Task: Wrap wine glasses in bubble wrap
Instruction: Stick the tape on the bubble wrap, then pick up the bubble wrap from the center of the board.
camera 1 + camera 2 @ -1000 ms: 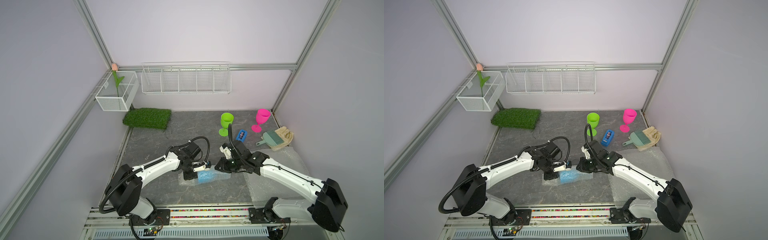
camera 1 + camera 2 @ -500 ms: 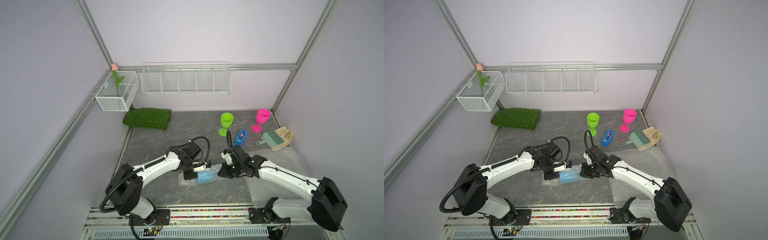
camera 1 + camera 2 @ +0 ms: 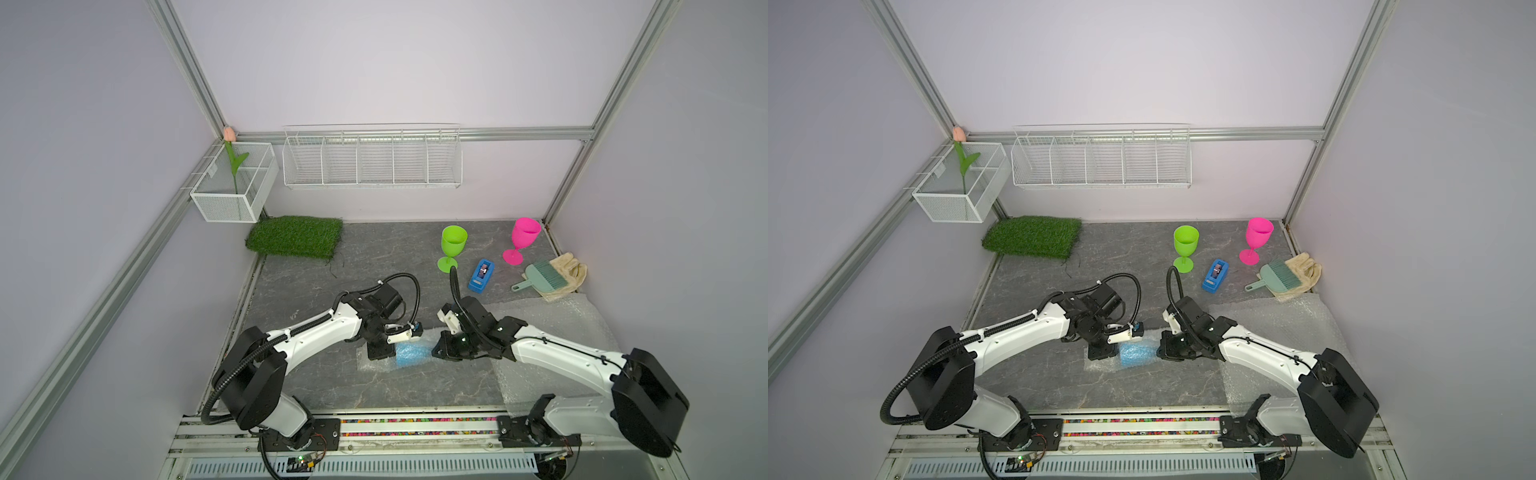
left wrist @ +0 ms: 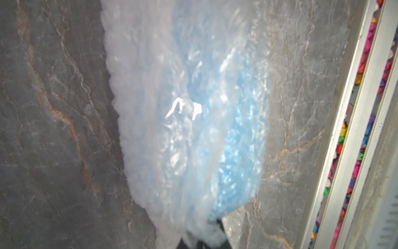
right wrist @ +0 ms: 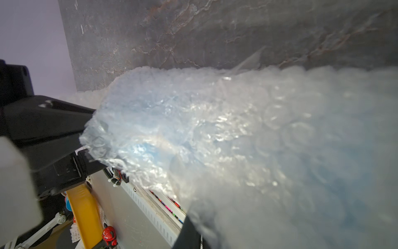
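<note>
Right gripper point(image 3: 436, 352) mostly behind bubble wrap point(image 5: 215, 129)

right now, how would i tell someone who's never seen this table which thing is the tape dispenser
On the grey stone-look table, look toward the far right corner, where a lime green goblet and a hot pink goblet stand upright. Between them lies the tape dispenser: small, blue and boxy, with no stem or bowl.

Grey stone-patterned desk point(image 3: 374, 257) bearing a turf mat point(image 3: 295, 235) at its far left corner, a green goblet point(image 3: 453, 245) and a pink goblet point(image 3: 524, 237) upright at far right, a tape dispenser point(image 3: 481, 276) just before them, a brush point(image 3: 544, 279) overlapping a glove point(image 3: 575, 270), loose bubble wrap point(image 3: 561, 328) along the right edge, and a wrapped blue goblet point(image 3: 411, 353) lying front-centre.
</note>
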`<action>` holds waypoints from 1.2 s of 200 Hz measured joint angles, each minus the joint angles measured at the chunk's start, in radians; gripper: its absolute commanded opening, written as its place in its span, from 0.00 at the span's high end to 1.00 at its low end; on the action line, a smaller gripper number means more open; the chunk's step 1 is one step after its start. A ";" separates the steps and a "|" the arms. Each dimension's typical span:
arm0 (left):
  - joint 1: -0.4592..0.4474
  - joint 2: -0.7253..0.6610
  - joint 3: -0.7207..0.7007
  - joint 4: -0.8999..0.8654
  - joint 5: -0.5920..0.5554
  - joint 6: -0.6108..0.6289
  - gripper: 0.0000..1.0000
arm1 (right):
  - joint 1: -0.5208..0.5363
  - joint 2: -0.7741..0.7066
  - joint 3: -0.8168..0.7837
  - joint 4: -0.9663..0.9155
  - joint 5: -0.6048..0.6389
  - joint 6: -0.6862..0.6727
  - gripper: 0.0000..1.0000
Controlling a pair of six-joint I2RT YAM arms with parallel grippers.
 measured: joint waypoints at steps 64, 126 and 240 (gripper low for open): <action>0.000 -0.002 0.000 0.001 -0.003 0.000 1.00 | -0.028 -0.153 0.191 -0.165 0.035 -0.483 0.41; 0.000 -0.043 0.000 0.009 0.001 0.000 1.00 | -0.027 -0.089 0.265 -0.362 0.021 -1.179 0.26; 0.005 -0.053 -0.012 0.000 -0.024 0.004 1.00 | -0.026 0.104 0.265 -0.287 0.095 -1.545 0.30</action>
